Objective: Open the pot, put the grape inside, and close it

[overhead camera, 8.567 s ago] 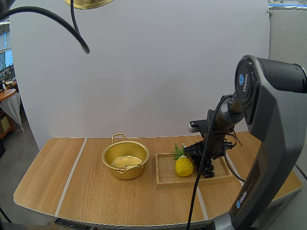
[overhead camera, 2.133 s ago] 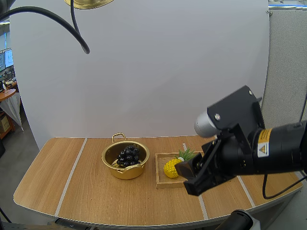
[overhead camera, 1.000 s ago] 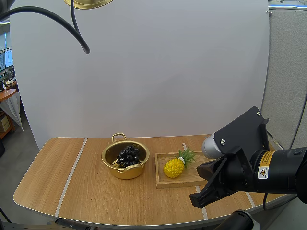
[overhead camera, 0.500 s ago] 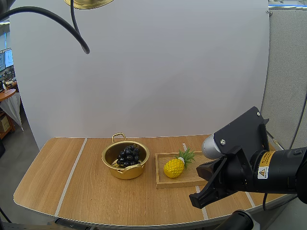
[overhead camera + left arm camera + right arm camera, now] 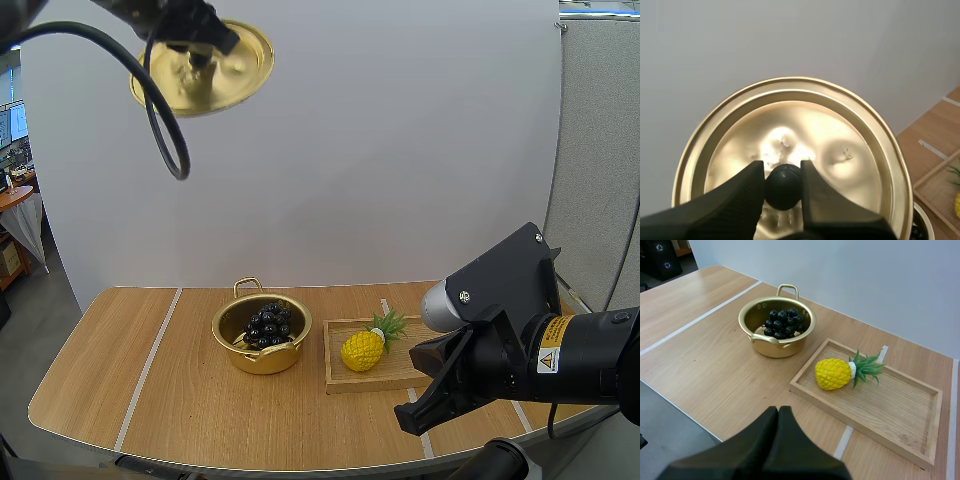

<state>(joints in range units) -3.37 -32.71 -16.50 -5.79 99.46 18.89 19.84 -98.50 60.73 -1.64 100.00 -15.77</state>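
One step left: the grapes (image 5: pixel 267 324) sit in the pot (image 5: pixel 262 362) and the pot is uncovered.

Your left gripper (image 5: pixel 783 170) is pinched on the black knob (image 5: pixel 783 189) of the lid (image 5: pixel 205 70). The grip looks centred, with a finger on each side. The lid hangs high over the table (image 5: pixel 150 395), up and left of the pot, and it's tilted, not level.

Your right gripper (image 5: pixel 778 415) has its fingers pressed together into one wedge and holds nothing. It's at the table's front edge, in front of the tray (image 5: pixel 345 381) with the pineapple (image 5: pixel 362 350), clear of the pot.

For the close:
- Level the lid before you descend. A tilted rim will catch one side of the pot.
- Centre the knob over the pot from above, then go straight down without sliding in sideways.
- The grapes look heaped close to rim height, so slow the last part and check that the lid seats all round.
- Open the fingers only once the lid rests on the rim, then lift straight off the knob.
- Leave the right arm parked; the pot looks steady enough without it.
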